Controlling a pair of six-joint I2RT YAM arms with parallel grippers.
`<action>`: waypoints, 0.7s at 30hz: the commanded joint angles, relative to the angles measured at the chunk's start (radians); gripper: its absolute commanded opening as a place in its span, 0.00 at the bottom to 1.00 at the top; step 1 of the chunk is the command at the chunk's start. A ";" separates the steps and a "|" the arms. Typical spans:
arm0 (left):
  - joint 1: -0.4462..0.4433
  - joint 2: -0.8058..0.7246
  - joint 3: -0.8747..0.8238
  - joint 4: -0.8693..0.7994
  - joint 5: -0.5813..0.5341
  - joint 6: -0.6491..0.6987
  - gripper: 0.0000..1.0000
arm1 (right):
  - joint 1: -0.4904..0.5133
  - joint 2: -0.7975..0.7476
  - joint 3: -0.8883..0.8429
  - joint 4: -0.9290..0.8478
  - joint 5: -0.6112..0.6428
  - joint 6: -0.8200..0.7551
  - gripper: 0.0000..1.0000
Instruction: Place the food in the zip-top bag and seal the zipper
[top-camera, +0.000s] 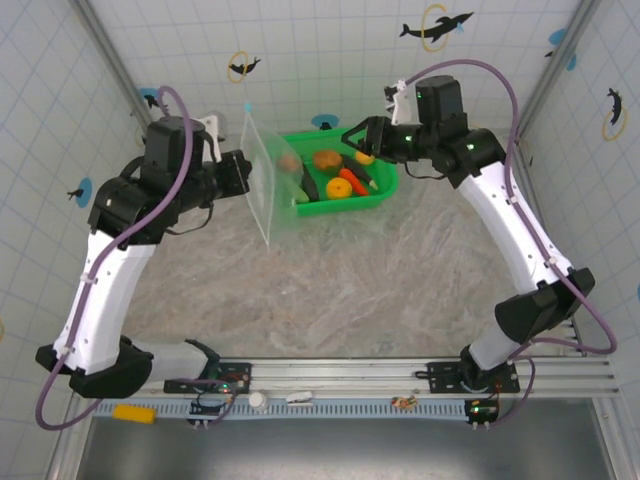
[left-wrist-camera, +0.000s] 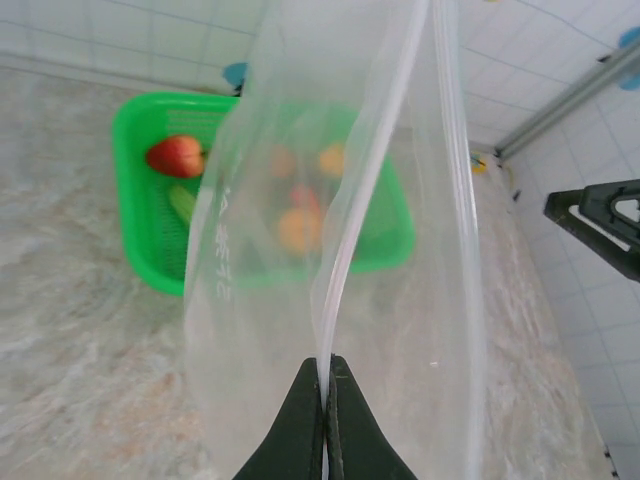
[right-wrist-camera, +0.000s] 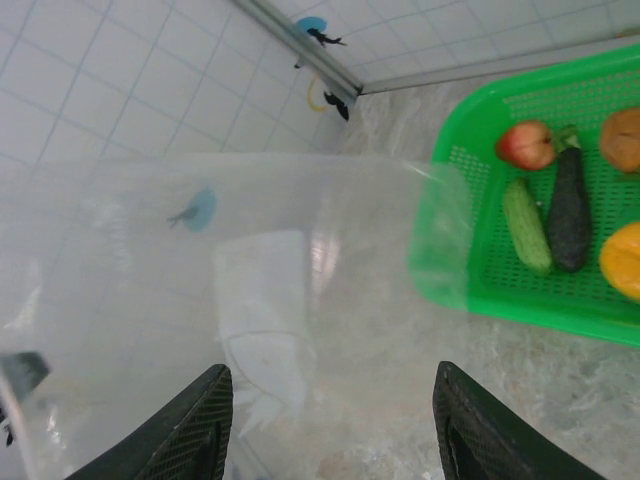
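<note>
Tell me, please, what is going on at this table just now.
The left end effector is shut on the edge of the zip-top bag, holding it upright. The right end effector hangs open near the green basket, holding nothing. The food lies in the basket, none in the bag.

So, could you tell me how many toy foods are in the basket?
At least 7 in the green basket: strawberry back left, potato-like piece back centre, eggplant and cucumber front left, orange citrus centre, carrot beside it. A yellowish bit by the right claw is a seventh.
</note>
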 joint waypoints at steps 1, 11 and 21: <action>-0.002 0.020 -0.031 -0.186 -0.090 -0.046 0.00 | -0.014 0.068 0.026 -0.107 0.090 -0.003 0.56; -0.003 0.075 -0.271 0.138 0.023 -0.111 0.00 | -0.026 0.295 -0.013 -0.102 0.362 -0.029 0.53; -0.017 0.102 -0.005 0.089 -0.071 -0.086 0.00 | -0.032 0.580 0.127 -0.142 0.501 -0.041 0.49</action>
